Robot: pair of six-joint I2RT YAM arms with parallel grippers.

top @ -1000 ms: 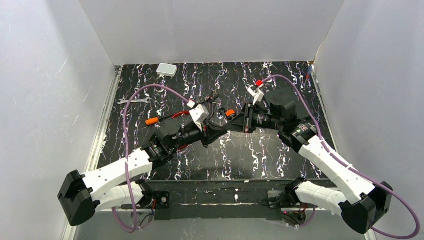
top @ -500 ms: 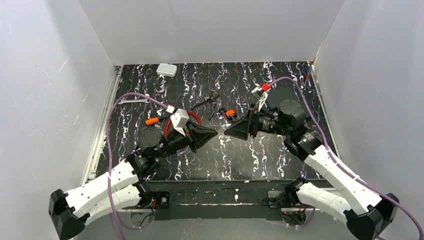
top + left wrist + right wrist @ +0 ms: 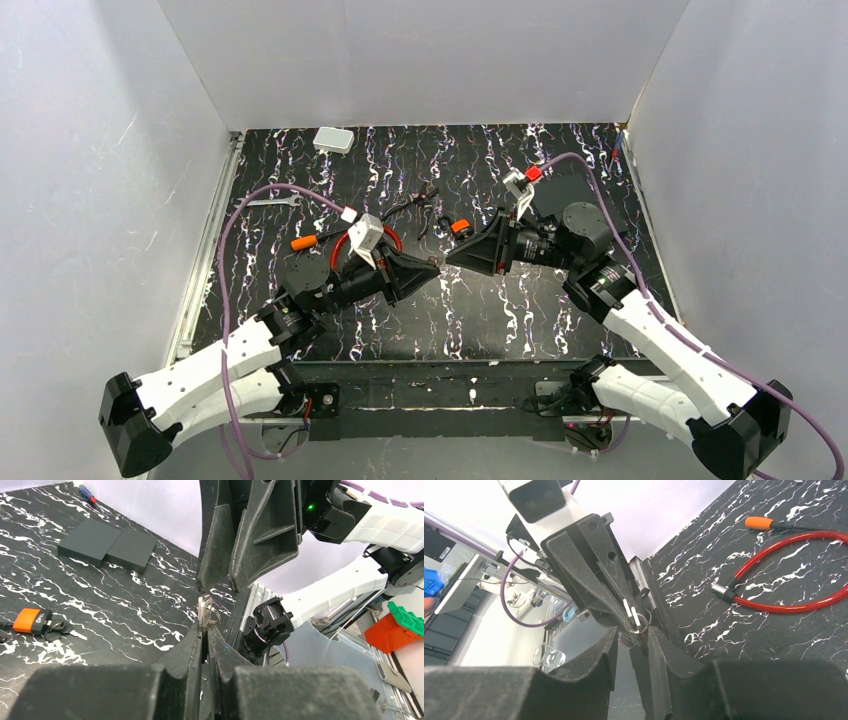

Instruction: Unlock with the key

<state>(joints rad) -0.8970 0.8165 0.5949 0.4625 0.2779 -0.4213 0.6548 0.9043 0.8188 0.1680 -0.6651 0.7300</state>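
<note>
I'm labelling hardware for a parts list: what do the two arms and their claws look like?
The left arm and right arm have white shells with black joints. A purple cable loops along each. The left claw and right claw are matte black wedges with two tapered fingers. A red tag marks the right wrist.
</note>
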